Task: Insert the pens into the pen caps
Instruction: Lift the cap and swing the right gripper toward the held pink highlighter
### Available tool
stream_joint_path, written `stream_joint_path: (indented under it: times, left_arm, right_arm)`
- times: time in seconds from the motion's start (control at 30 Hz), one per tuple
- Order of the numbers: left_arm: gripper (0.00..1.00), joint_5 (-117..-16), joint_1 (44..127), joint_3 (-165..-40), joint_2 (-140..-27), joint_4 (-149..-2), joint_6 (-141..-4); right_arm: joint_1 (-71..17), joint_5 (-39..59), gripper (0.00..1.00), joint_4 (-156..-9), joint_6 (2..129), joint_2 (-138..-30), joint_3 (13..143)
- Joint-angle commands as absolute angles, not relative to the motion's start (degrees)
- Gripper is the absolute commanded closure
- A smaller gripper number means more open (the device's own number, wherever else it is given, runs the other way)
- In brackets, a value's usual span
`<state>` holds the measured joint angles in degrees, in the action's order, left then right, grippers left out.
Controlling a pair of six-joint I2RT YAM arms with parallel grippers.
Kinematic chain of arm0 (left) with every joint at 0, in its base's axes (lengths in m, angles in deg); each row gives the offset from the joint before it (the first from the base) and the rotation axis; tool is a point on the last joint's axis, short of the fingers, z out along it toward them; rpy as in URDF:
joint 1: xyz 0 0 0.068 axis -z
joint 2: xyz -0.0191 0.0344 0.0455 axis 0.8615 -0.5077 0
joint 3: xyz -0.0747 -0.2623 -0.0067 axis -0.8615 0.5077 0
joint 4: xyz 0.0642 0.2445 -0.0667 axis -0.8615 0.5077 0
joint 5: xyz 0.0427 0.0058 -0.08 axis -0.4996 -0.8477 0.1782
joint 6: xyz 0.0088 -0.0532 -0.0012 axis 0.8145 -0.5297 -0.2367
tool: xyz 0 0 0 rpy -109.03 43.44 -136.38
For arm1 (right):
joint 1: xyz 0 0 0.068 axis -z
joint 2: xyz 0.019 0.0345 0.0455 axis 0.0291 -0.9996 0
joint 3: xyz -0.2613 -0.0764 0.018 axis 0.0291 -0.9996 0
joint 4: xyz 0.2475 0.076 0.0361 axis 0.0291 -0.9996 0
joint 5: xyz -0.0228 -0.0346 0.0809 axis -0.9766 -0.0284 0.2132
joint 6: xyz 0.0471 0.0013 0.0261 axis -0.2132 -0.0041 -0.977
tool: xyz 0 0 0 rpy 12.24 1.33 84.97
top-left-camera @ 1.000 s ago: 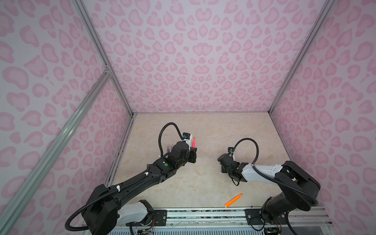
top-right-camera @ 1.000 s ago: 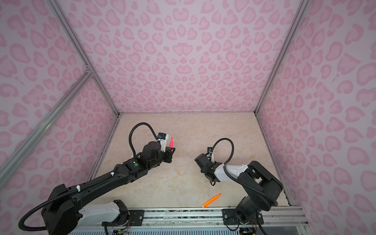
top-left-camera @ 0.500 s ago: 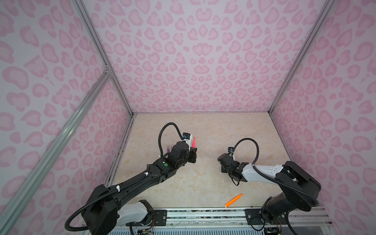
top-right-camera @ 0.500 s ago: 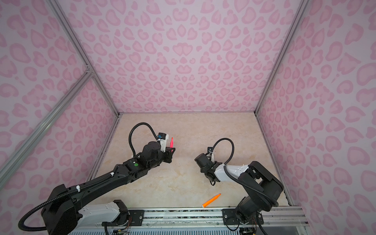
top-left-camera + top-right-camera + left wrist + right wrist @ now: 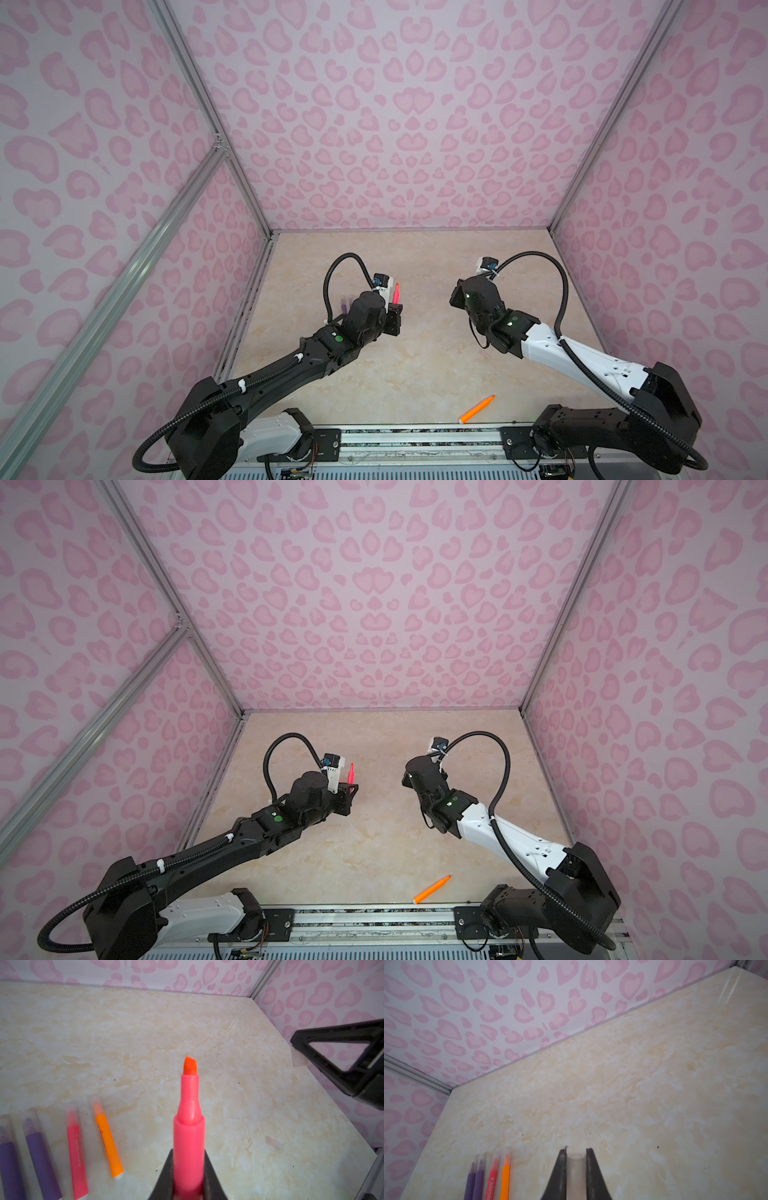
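In both top views the right gripper [image 5: 457, 298] has lifted off the surface [image 5: 415, 257] since the earlier frame. The left gripper [image 5: 395, 309] is unchanged and holds the pink pen [image 5: 397, 292] tip-up, left of centre. The orange pen [image 5: 477, 409] remains near the front edge. In the left wrist view, the jaws are pressed onto the pink pen [image 5: 188, 1136], and four capped pens [image 5: 74, 1157] lie in a row. In the right wrist view, the right gripper [image 5: 576, 1152] pinches a clear cap [image 5: 575, 1174].
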<state>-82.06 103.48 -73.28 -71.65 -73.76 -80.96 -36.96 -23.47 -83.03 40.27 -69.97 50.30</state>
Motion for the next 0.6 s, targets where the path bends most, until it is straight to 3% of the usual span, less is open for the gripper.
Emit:
stream_joint_path:
  times: [0.0, 0.33, 0.57]
  left_arm:
    - [0.97, -78.5, 103.4, -73.2, -72.4, -77.6, -80.7]
    - [0.97, -68.0, 104.0, -76.3, -80.6, -79.9, -79.9]
    - [0.97, -69.6, 110.9, -81.9, -86.8, -76.9, -76.6]
  right_arm:
    - [-34.9, -16.9, 1.00, -73.9, 40.7, -69.7, 47.6]
    - [-34.1, -10.8, 1.00, -56.8, 47.6, -69.7, 40.9]
    - [-32.8, -8.3, 1.00, -48.6, 47.0, -67.1, 34.6]
